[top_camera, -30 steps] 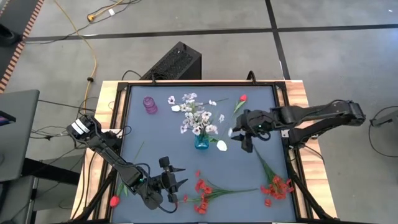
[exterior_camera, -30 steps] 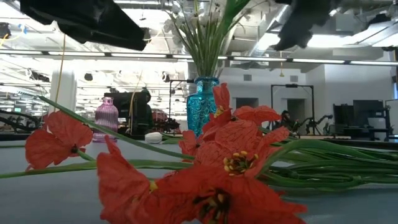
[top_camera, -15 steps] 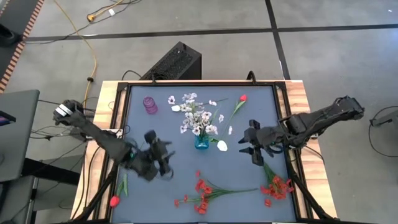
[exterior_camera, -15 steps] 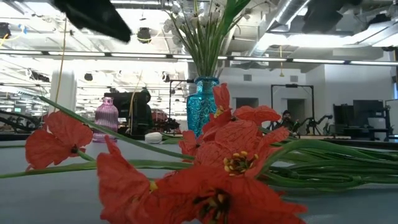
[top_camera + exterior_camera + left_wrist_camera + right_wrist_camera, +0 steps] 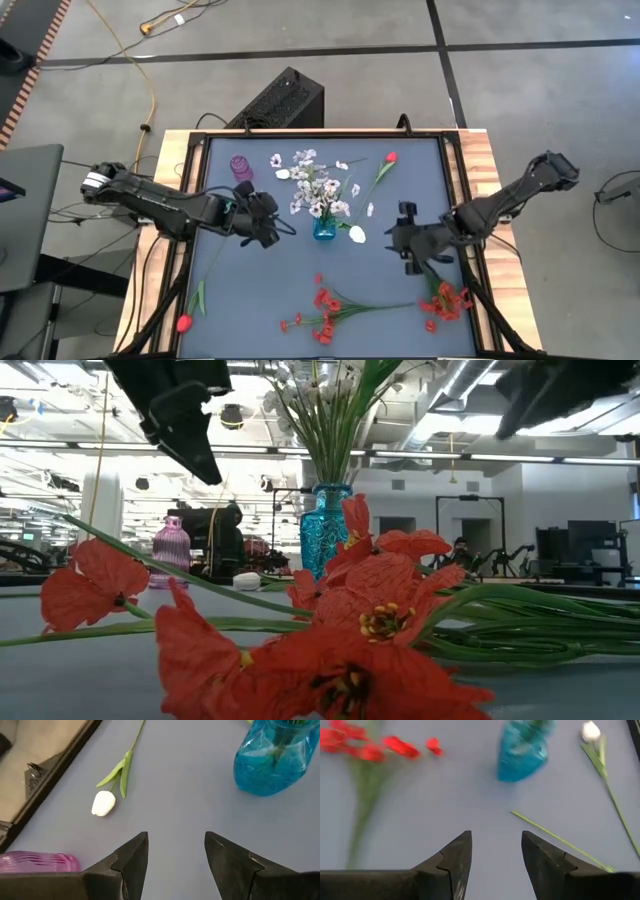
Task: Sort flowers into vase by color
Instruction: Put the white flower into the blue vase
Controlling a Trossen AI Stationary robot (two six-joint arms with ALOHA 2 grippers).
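- Left gripper point(image 5: 270, 222): fingers point(image 5: 132, 860) apart, nothing between them; held over the desk point(image 5: 250, 290) just left of the blue vase point(image 5: 324, 228); its wrist view takes in a white tulip point(image 5: 104, 803) lying flat and the pink vase point(image 5: 37, 862) at the frame edge
- Right gripper point(image 5: 400, 240): fingers point(image 5: 454, 857) apart, empty; over the desk right of the blue vase, near the red spray point(image 5: 445, 298) by the right edge
- Blue vase: upright at desk centre; white blooms point(image 5: 318, 190) stand in it; a white tulip head point(image 5: 357, 234) lies just beside its right side
- Pink vase point(image 5: 241, 168): upright, far-left part of the desk; cannot tell from above whether anything is in it
- Red flowers: a spray point(image 5: 325, 308) lying flat at the near middle; a red tulip point(image 5: 390, 158) at the far side, right of the white blooms; a red bud point(image 5: 184, 323) at the near-left edge
- Low view: red blooms point(image 5: 375, 622) fill the foreground; blue vase point(image 5: 326, 530) behind them
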